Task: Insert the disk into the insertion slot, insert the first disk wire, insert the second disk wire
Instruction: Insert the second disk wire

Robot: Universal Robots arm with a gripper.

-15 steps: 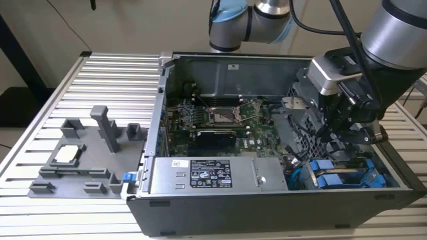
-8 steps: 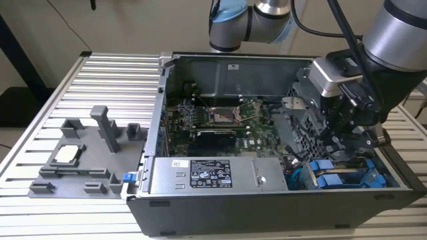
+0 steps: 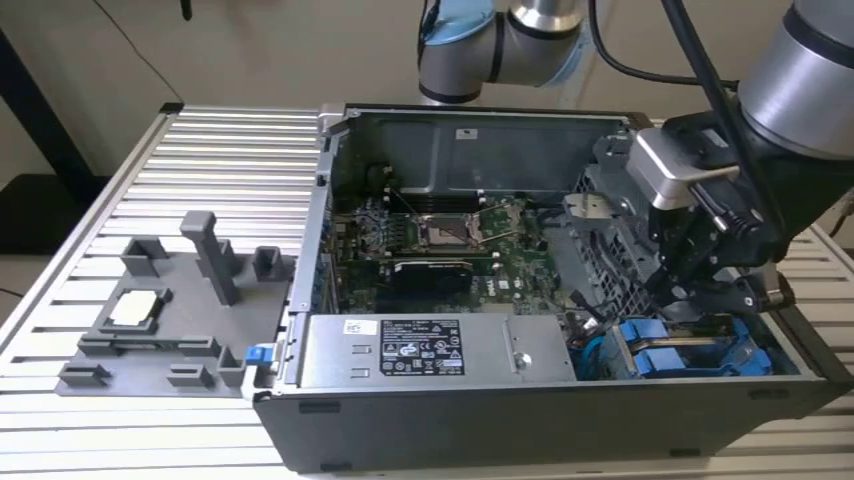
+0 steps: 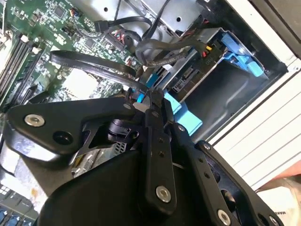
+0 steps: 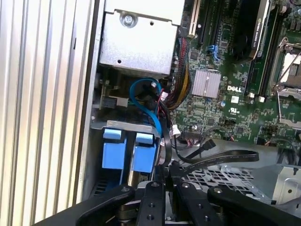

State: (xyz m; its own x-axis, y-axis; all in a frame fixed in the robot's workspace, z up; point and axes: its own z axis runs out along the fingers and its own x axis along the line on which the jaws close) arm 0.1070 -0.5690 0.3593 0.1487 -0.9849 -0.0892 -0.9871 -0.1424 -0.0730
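The disk [image 5: 114, 153] sits inside the insertion slot, its bright blue bracket [image 3: 663, 352] showing at the case's lower corner on the exterior view's right. The slot belongs to a grey perforated drive cage [image 5: 221, 179]. My gripper [image 4: 151, 101] hangs right over the disk's connector end [image 4: 181, 81], fingers pressed together on the end of a flat black disk wire [image 5: 149, 101]. In the first wrist view the gripper [image 5: 165, 175] is beside the blue brackets. The rest of the flat black wire [image 5: 221, 157] lies loose over the cage.
The open computer case [image 3: 534, 420] stands on a slatted aluminium table [image 3: 200, 160]. A labelled grey power-supply box [image 3: 414, 350] lies beside the cage, with the green motherboard [image 3: 441, 235] behind it. A grey fixture [image 3: 174, 310] stands on the exterior view's left.
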